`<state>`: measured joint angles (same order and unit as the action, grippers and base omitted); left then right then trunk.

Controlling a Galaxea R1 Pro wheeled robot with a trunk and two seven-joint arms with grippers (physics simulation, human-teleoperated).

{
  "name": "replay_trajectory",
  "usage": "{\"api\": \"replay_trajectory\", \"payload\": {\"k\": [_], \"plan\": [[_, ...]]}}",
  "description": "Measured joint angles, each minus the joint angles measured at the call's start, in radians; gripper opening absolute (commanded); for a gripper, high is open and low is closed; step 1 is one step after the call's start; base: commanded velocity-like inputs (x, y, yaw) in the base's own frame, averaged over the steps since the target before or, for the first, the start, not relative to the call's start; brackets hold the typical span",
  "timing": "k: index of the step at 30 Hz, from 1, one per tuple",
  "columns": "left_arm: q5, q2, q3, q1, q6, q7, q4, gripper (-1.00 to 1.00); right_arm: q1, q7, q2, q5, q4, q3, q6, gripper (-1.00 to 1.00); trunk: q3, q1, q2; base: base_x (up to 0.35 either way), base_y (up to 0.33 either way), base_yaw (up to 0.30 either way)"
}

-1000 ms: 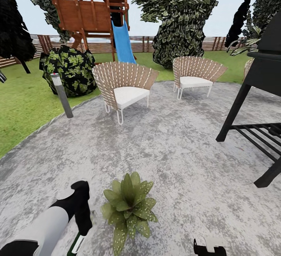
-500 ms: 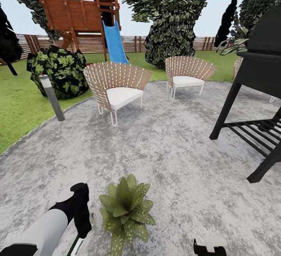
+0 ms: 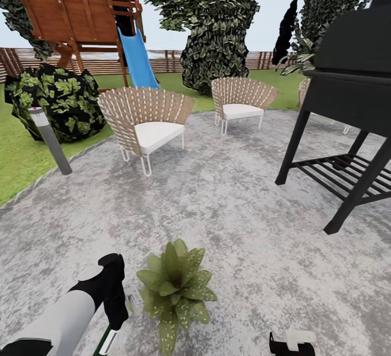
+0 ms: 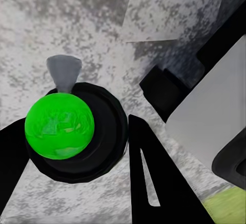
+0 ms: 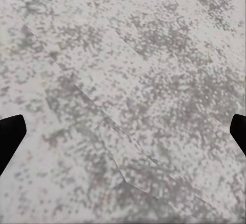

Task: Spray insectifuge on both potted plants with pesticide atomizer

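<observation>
Gripping the bottle in its left gripper, right gripper spread and holding nothing, the robot is needing the nozzle aimed squarely at the plant.

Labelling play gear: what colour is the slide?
Blue slide; head view shows it best.

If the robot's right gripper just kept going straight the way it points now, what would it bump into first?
Most likely the grey mottled stone patio: the right gripper points at bare paving between its spread black fingertips, with nothing else in the way. How far off it is remains unclear.
</observation>
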<state>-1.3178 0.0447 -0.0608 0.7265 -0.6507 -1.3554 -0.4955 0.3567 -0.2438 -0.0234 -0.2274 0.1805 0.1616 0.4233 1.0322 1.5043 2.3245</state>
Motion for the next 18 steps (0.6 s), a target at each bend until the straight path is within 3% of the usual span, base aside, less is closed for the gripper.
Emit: {"api": "replay_trajectory", "payload": {"k": [5,13,15,18], "plan": [[0.002,0.000,0.001,-0.001,0.005,0.001,0.001,-1.00,0.000,0.000,0.000,0.001,0.000,0.000,0.000,1.00,0.000,0.000,0.000,-0.029,0.023,-0.009],[0.002,-0.001,-0.001,0.006,0.006,-0.001,-0.001,-1.00,0.001,0.000,0.000,0.002,0.000,0.002,0.000,1.00,-0.004,0.000,0.000,-0.219,0.084,-0.113],[0.001,-0.007,-0.003,0.034,0.002,-0.009,-0.007,-1.00,0.001,0.000,0.000,0.002,0.001,0.002,0.000,1.00,-0.004,0.000,0.000,-0.012,0.003,-0.003],[0.000,-0.013,-0.004,0.126,-0.003,-0.017,-0.015,-1.00,0.000,0.000,0.000,0.002,0.002,0.002,-0.001,1.00,-0.004,0.000,0.000,-0.002,0.000,0.000]]}}
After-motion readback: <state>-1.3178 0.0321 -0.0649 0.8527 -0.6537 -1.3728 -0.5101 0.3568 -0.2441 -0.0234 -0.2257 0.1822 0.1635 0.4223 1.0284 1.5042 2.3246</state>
